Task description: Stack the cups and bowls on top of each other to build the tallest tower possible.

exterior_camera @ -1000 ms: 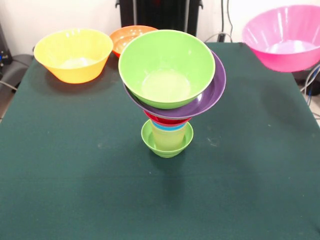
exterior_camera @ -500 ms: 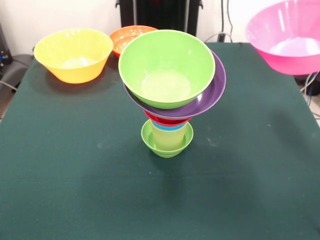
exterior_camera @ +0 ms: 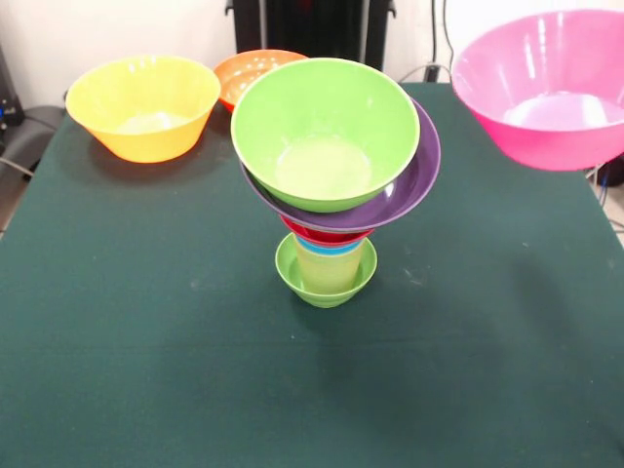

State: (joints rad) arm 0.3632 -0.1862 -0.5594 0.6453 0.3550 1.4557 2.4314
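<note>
- Front view shows the tower [exterior_camera: 331, 195] near the middle of the desk [exterior_camera: 146, 370]: a small lime-green bowl [exterior_camera: 326, 285] at the base, a pale yellow cup [exterior_camera: 330, 265] standing in it, a blue rim and a small red bowl [exterior_camera: 327, 234] above, then the wide purple bowl [exterior_camera: 414, 175] and the large green bowl [exterior_camera: 325, 132] on top.
- My hand is closed on the pink bowl.
- Up at the right, the pink bowl [exterior_camera: 546, 88] hangs in the air above the desk's right edge, tilted toward the camera.
- Resting apart at the far left of the desk are the yellow bowl [exterior_camera: 143, 105] and, just behind it, the orange bowl [exterior_camera: 249, 70].
- Biggest risk, as I judge it: the tower is top-heavy, with wide bowls riding on a narrow cup and a small base, and the purple and green bowls already sit tilted and off to one side.
- If the pink bowl comes in low, its rim could clip the green bowl sideways and tip the whole pile.
- Set down off-centre or dropped from too high, it could slide off the slanted green bowl or push the lean further.
- A tilted release would let it rock rather than nest.
</note>
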